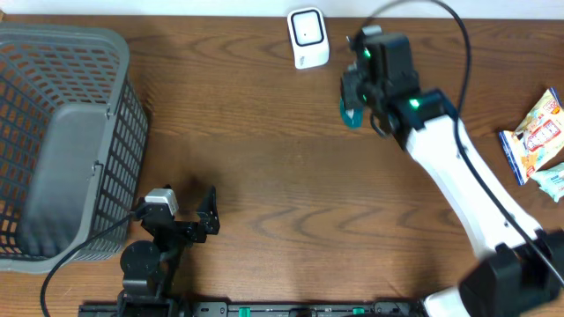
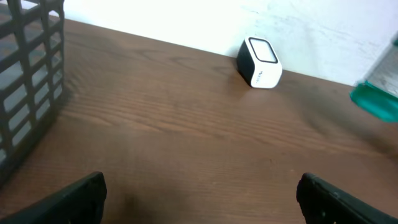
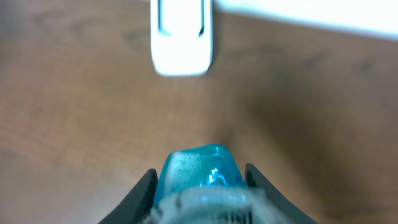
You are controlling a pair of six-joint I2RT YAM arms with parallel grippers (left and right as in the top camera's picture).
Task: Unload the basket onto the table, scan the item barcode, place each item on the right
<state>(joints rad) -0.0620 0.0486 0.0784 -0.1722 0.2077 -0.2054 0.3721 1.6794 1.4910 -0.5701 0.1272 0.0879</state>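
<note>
My right gripper (image 3: 200, 186) is clamped on the teal item (image 1: 351, 113). Its blue-green end pokes out between my two fingers (image 3: 140, 194), lifted off the wooden table (image 1: 264, 158). I cannot make out a barcode on the part that shows.

The white scanner (image 1: 307, 38) stands at the far edge of the table, ahead of the item and a little to the left. The two are near each other but apart, with bare wood showing between them. In my right wrist view the scanner is blurred, sitting just above the item's tip.

My left gripper (image 2: 200, 180) is held well above the table near my base with its jaws spread wide and holding nothing, well apart from the scanner. From there I see the scanner's window facing up and tilted.

The grey mesh basket (image 1: 62, 141) fills the left end of the table, just beside my left arm. At the far right edge lie an orange-and-white snack packet (image 1: 539, 134) and a pale green packet (image 1: 553, 180), close to each other and beside my right arm. A black cable (image 1: 458, 35) arcs over that arm.
</note>
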